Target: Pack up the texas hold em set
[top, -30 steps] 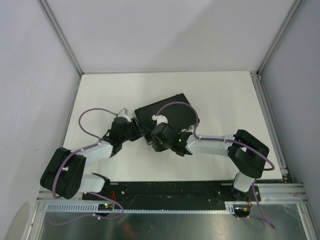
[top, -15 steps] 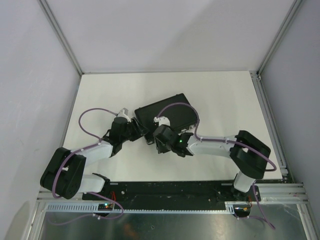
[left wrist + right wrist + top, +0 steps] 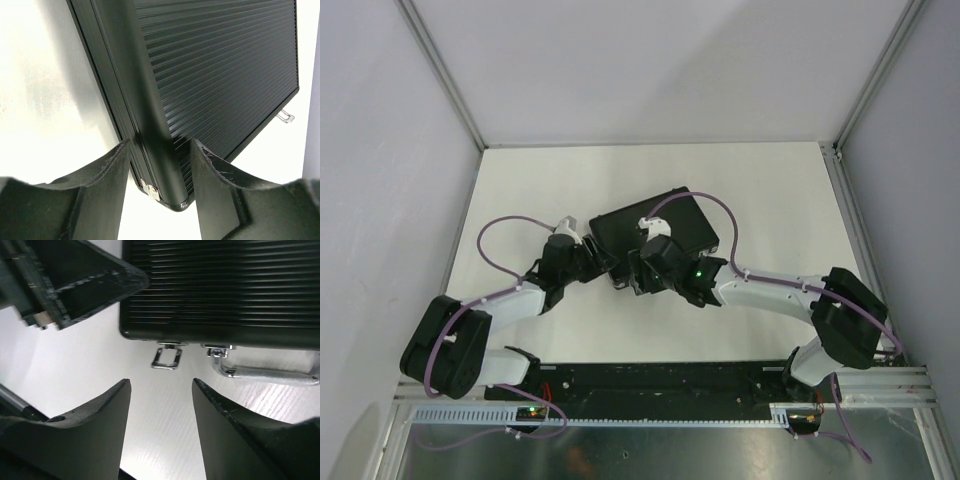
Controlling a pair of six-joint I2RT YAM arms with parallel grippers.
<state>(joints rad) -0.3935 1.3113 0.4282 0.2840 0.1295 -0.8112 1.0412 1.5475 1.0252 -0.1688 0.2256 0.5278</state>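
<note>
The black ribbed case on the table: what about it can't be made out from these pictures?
- Contents: the black ribbed case is closed, so every view shows only its shell.
- Top view: the right arm covers the case's near edge.
- Right wrist view: the silver metal handle is cut off by the picture's right edge.
- Left wrist view: the left gripper straddles a corner of the case, but whether it is actually gripping is unclear.

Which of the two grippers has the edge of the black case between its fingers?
The left gripper: its fingers stand on either side of the case corner. The right gripper has only table between its fingers.
</note>
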